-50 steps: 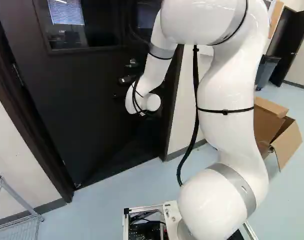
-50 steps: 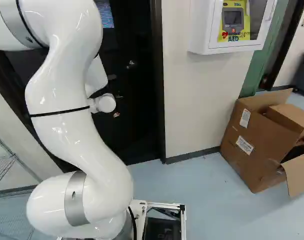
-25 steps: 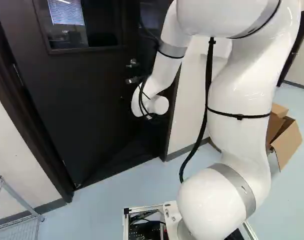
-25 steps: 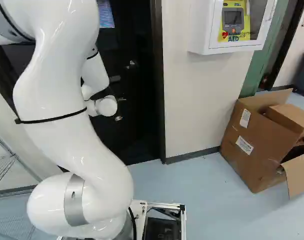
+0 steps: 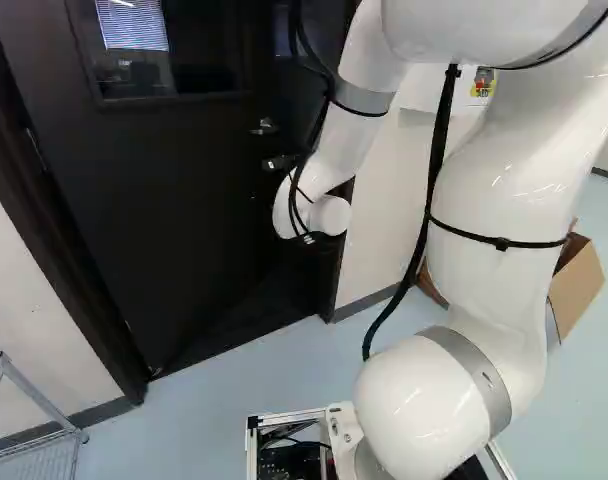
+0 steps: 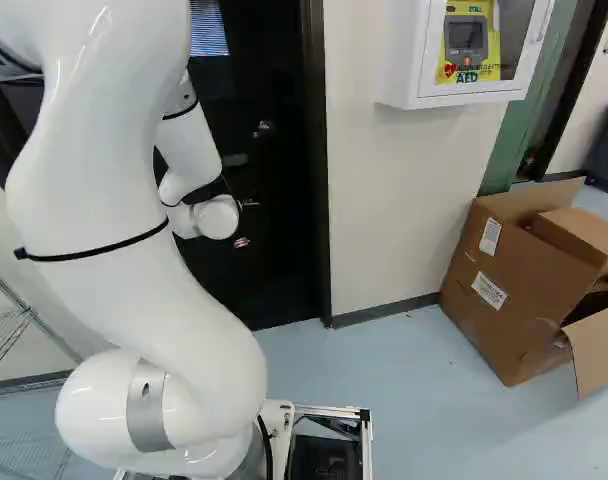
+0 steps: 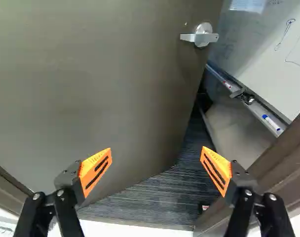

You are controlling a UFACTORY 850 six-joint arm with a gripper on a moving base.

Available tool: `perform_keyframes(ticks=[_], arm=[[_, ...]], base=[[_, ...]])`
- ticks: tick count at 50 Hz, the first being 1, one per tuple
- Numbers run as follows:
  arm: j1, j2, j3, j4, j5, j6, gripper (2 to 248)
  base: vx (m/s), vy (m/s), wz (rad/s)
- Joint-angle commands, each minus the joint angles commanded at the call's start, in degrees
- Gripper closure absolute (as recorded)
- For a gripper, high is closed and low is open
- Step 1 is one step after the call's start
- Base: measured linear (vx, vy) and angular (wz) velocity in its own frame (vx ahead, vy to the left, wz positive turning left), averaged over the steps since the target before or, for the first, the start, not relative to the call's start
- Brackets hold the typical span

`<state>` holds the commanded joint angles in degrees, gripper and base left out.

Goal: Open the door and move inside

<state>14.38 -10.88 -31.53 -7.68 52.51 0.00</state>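
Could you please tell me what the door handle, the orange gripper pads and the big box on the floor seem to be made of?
The door handle looks like satin metal, from its silvery sheen. The orange pads could be plastic or rubber: matte, with dark slots, but the look leaves it open. The box appears to be plain cardboard, dull brown with folded flaps.

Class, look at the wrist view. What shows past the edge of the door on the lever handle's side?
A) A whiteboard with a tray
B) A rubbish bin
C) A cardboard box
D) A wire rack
A: the door stands ajar, and beyond its lever handle a whiteboard and its tray show.
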Motion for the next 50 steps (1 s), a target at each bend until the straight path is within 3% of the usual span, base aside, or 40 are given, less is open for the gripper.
perform_keyframes(ticks=[50], arm=[[0.0,0.0,0.0,0.0,0.0,0.0,3]], base=[[0.056,0.031,-0.004]])
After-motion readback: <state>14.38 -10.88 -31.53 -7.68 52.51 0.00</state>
